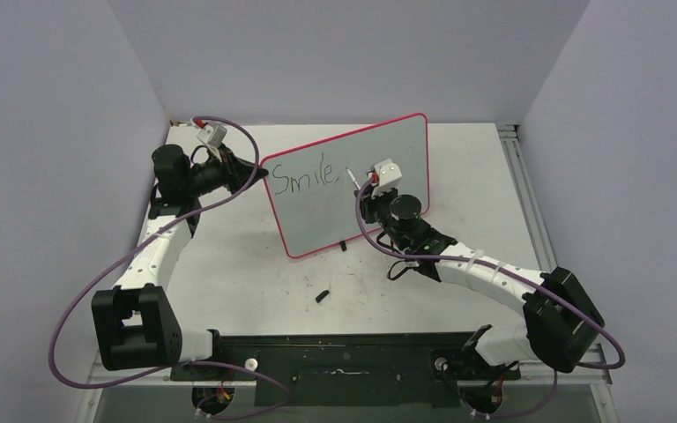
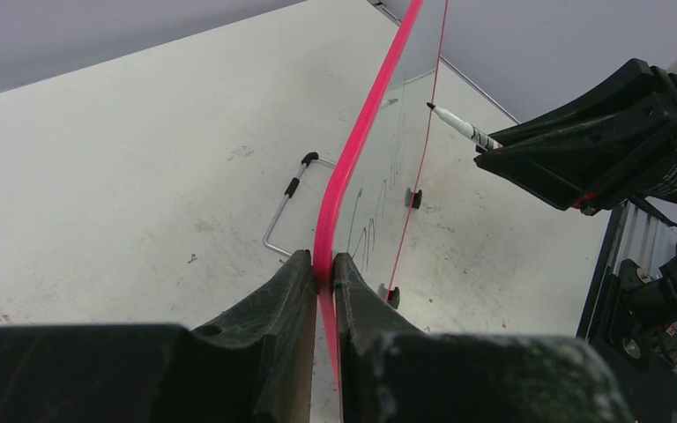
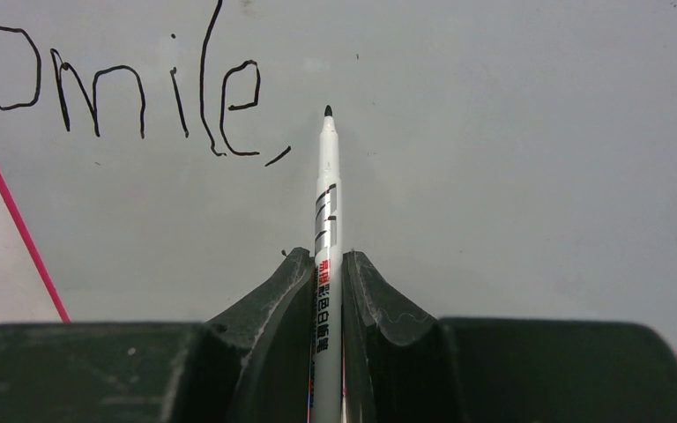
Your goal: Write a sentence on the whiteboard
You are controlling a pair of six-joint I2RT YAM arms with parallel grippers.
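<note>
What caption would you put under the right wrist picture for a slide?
Right pincer shut on a marker, tip aimed at the whiteboard just right of the handwritten word Smile.

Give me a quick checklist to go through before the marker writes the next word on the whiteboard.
1. The left gripper shut on the whiteboard rim: ok.
2. The right gripper shut on the marker, barrel straight in the grip: ok.
3. The marker tip uncapped: ok.
4. That tip touching the board face: cannot tell.
5. Bare space to the right of "Smile,": ok.
6. The board standing on its feet: ok.
</note>
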